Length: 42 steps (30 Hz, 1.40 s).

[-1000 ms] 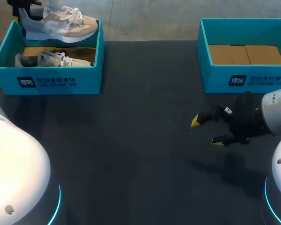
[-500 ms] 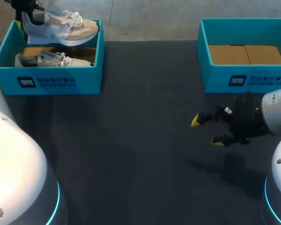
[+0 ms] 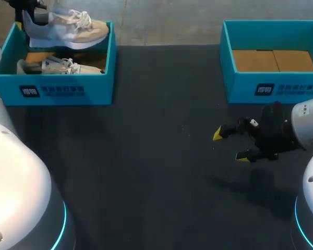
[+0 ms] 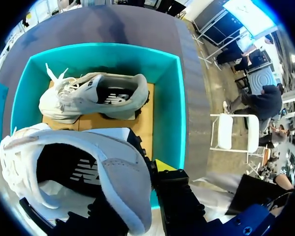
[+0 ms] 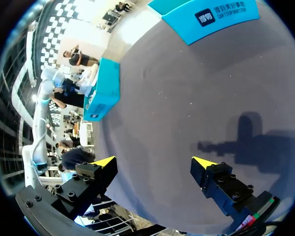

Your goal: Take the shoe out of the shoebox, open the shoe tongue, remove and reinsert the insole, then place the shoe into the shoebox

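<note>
Holding shoe point(image 3: 68, 30) over shoebox point(image 3: 100, 89), right fingers point(image 3: 218, 134) parted

Dark grey matte table point(image 3: 161, 156), faintly speckled.

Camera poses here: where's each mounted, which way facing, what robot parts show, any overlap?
Head view: fixed above and behind, looking down on the table; left arm, right arm and open right gripper show.
Left wrist view: on the left wrist, looking down into the left shoebox; left gripper shut on the lifted shoe.
Right wrist view: on the right wrist, facing across the table; its own gripper shows.
Shared: head and left wrist views both show the lifted shoe and second shoe.
</note>
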Available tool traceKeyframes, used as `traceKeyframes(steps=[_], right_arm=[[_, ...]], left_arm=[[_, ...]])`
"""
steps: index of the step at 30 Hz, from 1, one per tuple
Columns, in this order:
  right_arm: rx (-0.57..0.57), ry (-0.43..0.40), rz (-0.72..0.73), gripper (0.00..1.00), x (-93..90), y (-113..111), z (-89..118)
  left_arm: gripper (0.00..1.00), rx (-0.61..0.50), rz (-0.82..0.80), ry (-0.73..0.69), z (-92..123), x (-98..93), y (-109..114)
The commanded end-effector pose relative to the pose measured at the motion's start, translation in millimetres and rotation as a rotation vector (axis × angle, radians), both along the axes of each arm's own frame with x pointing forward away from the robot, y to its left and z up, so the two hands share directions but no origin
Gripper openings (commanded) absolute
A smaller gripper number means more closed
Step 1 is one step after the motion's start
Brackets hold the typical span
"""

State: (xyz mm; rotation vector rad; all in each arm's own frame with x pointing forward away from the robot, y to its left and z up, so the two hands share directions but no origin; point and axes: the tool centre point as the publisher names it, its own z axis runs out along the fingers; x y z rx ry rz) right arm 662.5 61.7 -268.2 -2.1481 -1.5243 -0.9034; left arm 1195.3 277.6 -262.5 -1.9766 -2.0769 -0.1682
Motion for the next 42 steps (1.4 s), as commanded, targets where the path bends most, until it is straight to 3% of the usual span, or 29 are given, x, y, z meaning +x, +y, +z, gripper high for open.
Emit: traceKeyframes(steps=[1, 8, 19, 31, 42], right_arm=[[-0.005, 0.001, -0.004, 1.00, -1.4, 1, 1], [-0.005, 0.001, -0.004, 1.00, -1.4, 1, 1], [-0.005, 0.001, -0.004, 1.00, -1.4, 1, 1], [-0.005, 0.001, -0.004, 1.00, -1.4, 1, 1], [-0.005, 0.001, -0.004, 1.00, -1.4, 1, 1]], left_arm=[[0.00, -0.025, -0.013, -0.044, 25, -11.1, 2], [0.00, -0.026, -0.030, -0.091, 39, -15.4, 0], [0.00, -0.011, -0.027, -0.116, 44, -20.6, 13], [0.00, 0.036, 0.002, -0.111, 32, -17.1, 26], [0.00, 0.041, -0.011, -0.071, 0, -7.7, 31]])
